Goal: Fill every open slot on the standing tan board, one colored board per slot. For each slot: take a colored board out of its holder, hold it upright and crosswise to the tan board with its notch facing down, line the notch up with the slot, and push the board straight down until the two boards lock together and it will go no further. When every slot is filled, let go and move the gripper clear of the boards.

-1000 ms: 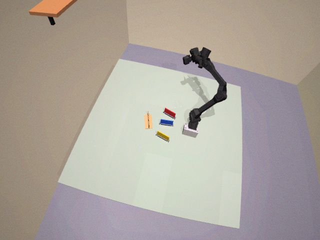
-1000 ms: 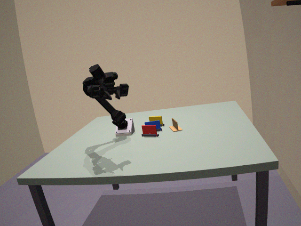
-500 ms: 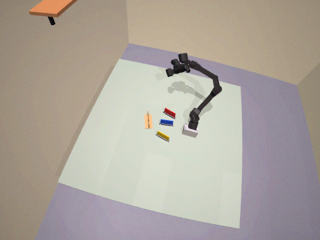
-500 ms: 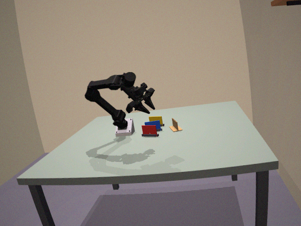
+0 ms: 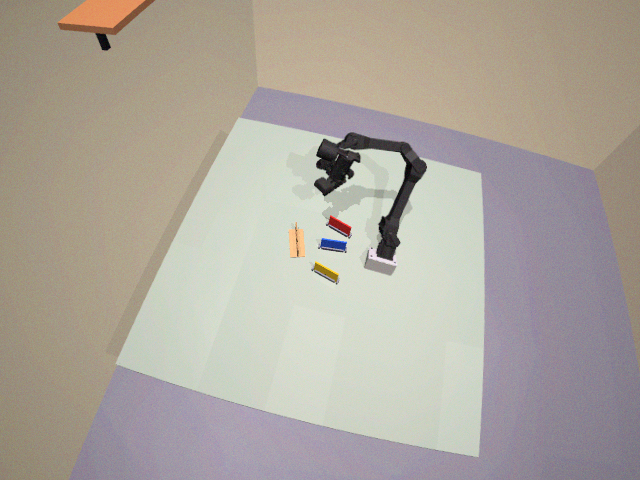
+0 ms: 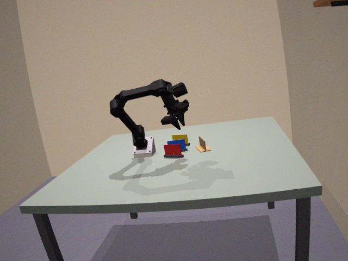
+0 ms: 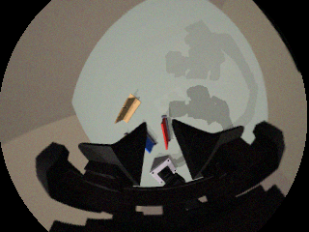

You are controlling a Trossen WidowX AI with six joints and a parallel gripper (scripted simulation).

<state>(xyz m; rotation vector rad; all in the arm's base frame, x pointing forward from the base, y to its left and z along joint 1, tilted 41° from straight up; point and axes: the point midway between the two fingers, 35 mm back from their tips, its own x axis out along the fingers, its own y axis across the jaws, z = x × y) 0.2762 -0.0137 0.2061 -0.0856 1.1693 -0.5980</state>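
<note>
Our gripper (image 5: 330, 198) (image 6: 181, 128) (image 7: 159, 124) hangs partway open above the table, released, touching nothing. To take a first board well, perhaps the red board (image 5: 339, 226) (image 6: 172, 150) (image 7: 165, 133), we should square the fingers to its faces before lowering. Left of the blue board (image 5: 333, 244) (image 6: 176, 144) (image 7: 150, 145) and yellow board (image 5: 326, 272) (image 6: 180, 138) in the top view, the tan board (image 5: 296, 239) (image 6: 202, 143) (image 7: 126, 107) stands unfilled.

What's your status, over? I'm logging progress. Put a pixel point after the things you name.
Pincer (image 5: 337, 200) (image 6: 181, 127) (image 7: 159, 124) open, raised, nothing held. Red board (image 5: 339, 225) (image 6: 172, 150) (image 7: 165, 133), blue board (image 5: 333, 244) (image 6: 176, 144) (image 7: 150, 145), yellow board (image 5: 326, 271) (image 6: 180, 138) in holders. Tan board (image 5: 297, 242) (image 6: 202, 142) (image 7: 126, 109) unfilled. No obstruction seen.
</note>
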